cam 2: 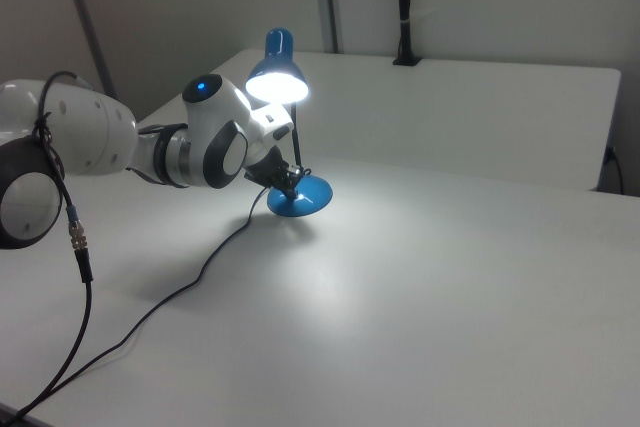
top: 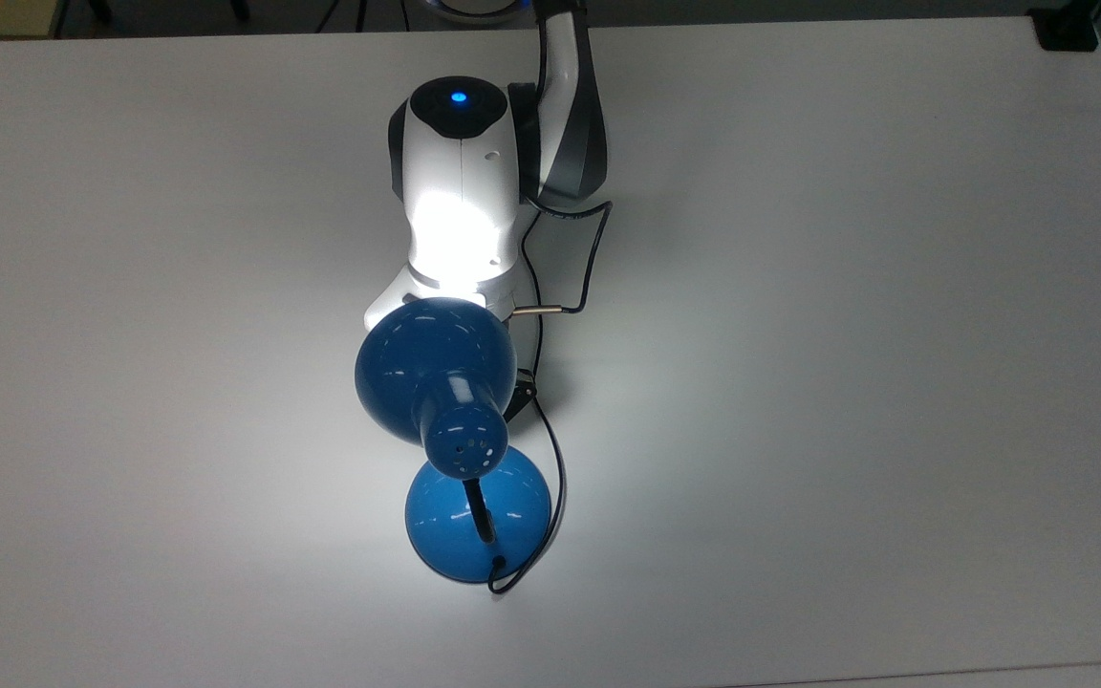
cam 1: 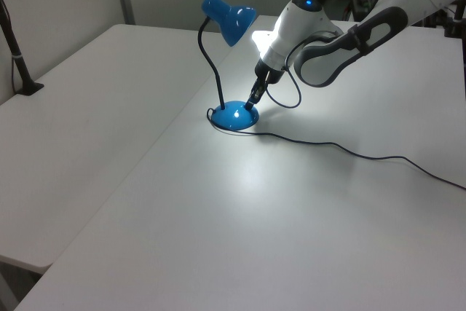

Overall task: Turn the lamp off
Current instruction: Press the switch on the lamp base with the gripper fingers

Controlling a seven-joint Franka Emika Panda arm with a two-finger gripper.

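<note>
We see a white tabletop (top: 847,334), a second white tabletop (cam 1: 80,100) alongside, a black clamp (top: 1067,29) at one corner, and a black post (cam 2: 403,7) behind.

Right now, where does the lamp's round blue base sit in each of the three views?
Top view: the base is low and a little left of centre, below the shade.
Left view: the base is centre, upper half, with the gripper at its right edge.
Right view: the base is centre-left.
Shared landmark: the black cord leading off the base.
</note>
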